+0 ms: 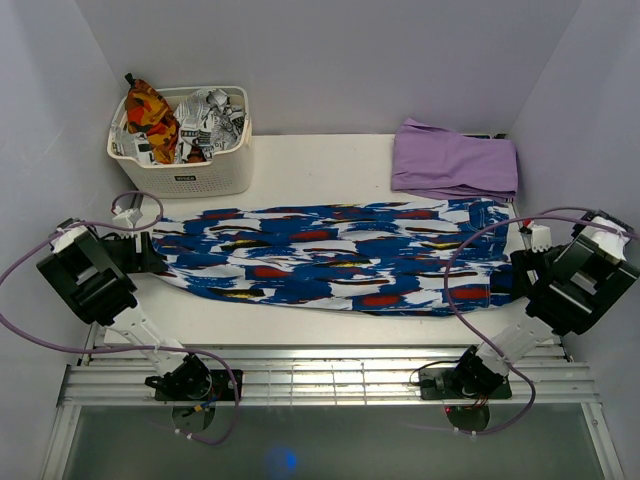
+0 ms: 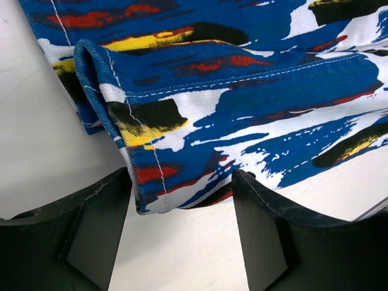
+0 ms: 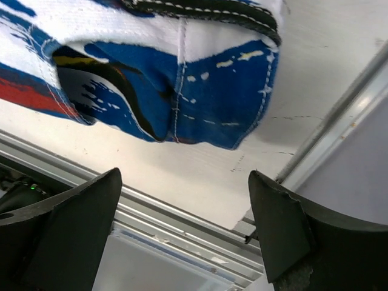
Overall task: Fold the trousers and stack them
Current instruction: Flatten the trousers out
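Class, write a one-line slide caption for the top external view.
Blue streaked trousers lie flat across the table, with the left end effector and right end effector open at either end.

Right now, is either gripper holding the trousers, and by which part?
Nothing is held. The left gripper is open, with a leg hem of the trousers between its fingers but not pinched. The right gripper is open, short of their other end.
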Motion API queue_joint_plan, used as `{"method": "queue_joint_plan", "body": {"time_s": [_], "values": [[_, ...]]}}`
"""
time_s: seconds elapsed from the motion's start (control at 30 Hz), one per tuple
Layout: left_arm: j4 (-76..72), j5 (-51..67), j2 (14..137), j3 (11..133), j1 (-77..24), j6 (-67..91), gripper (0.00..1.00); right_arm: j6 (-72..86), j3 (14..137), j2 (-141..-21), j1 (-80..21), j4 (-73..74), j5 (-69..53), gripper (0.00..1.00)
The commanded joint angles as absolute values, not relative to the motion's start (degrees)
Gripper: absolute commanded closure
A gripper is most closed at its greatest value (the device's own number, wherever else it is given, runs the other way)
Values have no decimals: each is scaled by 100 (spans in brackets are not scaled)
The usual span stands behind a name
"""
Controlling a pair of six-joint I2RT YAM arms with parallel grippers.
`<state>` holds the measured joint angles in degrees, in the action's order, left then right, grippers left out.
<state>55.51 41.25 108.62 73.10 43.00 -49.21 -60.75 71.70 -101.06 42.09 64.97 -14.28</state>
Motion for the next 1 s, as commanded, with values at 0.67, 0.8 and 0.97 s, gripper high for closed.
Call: {"method": "queue_joint_plan", "body": {"time_s": [0.67, 0.8, 0.97], "values": [[6178, 5221, 11215, 7804, 4315, -5792, 57, -6513, 7505, -10336, 3964, 6407, -2276, 79], [6529, 5037, 11276, 8787, 4289, -5134, 100, -6302, 8329, -10406, 3955, 6818, -2417, 92], [7881, 3547, 11829, 10518, 4192, -4193, 100, -6222, 8973, -10573, 3955, 7268, -2243, 92]]}}
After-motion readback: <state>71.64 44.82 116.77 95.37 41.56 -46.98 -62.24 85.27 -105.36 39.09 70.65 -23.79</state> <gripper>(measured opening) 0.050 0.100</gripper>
